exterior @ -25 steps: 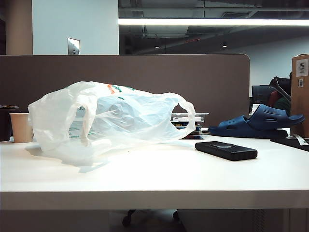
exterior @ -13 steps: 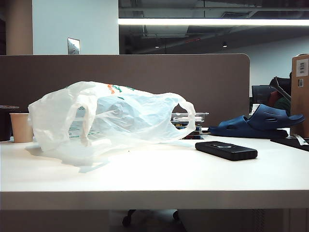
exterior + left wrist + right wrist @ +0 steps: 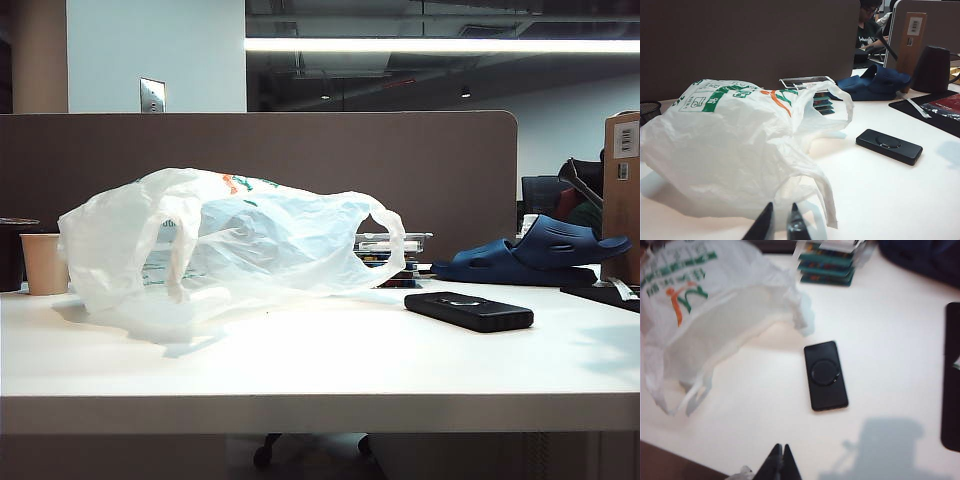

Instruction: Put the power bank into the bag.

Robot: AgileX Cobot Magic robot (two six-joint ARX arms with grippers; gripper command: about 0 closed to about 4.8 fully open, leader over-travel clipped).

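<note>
The power bank (image 3: 468, 311) is a flat black slab lying on the white table, right of centre. It also shows as the power bank (image 3: 889, 146) and the power bank (image 3: 825, 375), with a round mark on top. The bag (image 3: 230, 245) lies crumpled on its side on the left, its mouth and loop handles turned toward the power bank. My left gripper (image 3: 780, 206) hovers just in front of the bag (image 3: 730, 140), all but shut and holding nothing. My right gripper (image 3: 781, 446) is shut and empty, above the table on the near side of the power bank. Neither gripper shows in the exterior view.
A beige paper cup (image 3: 44, 263) stands at the far left. A stack of small boxes (image 3: 390, 250) sits behind the bag's handle. A blue sandal (image 3: 535, 255), a cardboard box (image 3: 622, 190) and a black mat (image 3: 952, 375) lie to the right. A brown partition (image 3: 300, 140) closes the back.
A faint shadow has appeared on the table at the far right of the exterior view. The bag and the power bank have not moved.
</note>
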